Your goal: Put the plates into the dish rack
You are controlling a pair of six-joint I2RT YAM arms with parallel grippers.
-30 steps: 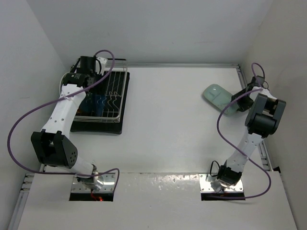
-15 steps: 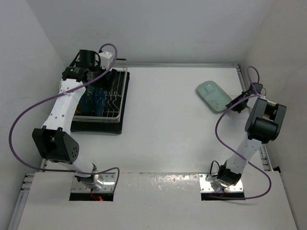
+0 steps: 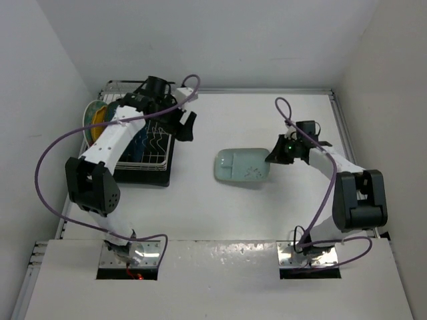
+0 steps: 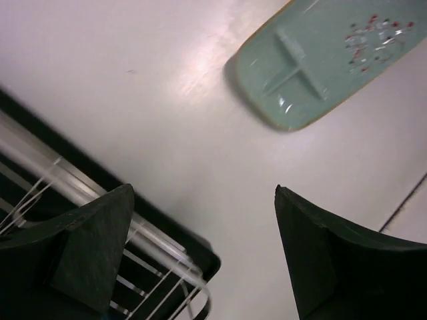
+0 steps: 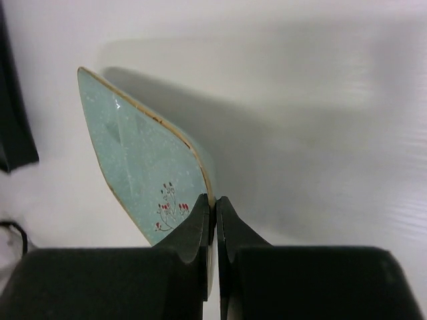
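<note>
While the pale mint plate (image 3: 240,165) is pinched by its rim at its 3 o'clock end, the right gripper (image 3: 277,155) is seen closed on it, the two fingers (image 5: 197,230) pressed flat against either face of the thin edge. The plate is found near the middle of the table (image 3: 267,220), well apart from the dish rack (image 3: 159,143), which is set toward 9 o'clock in the top view. A shadow is cast under the plate, so it is judged to be lifted or at least tipped; whether its 9 o'clock end touches the table cannot be told. The left gripper (image 3: 187,126) is held wide apart and empty just beside the rack's 3 o'clock side, its jaws turned toward the plate. Other plates, a yellow plate (image 3: 95,115) among them, are already stood in the rack at its 9 o'clock end.

The mint plate is judged to be glazed ceramic: stiff, fairly heavy for so narrow a grip, slick, and liable to chip or crack if dropped or knocked against the wire prongs. Held by one end, it will be levered downward by its own weight, so a slip or swing is to be feared. A hold deeper over the rim, or a second hold taken at the free 9 o'clock end, would be steadier
</note>
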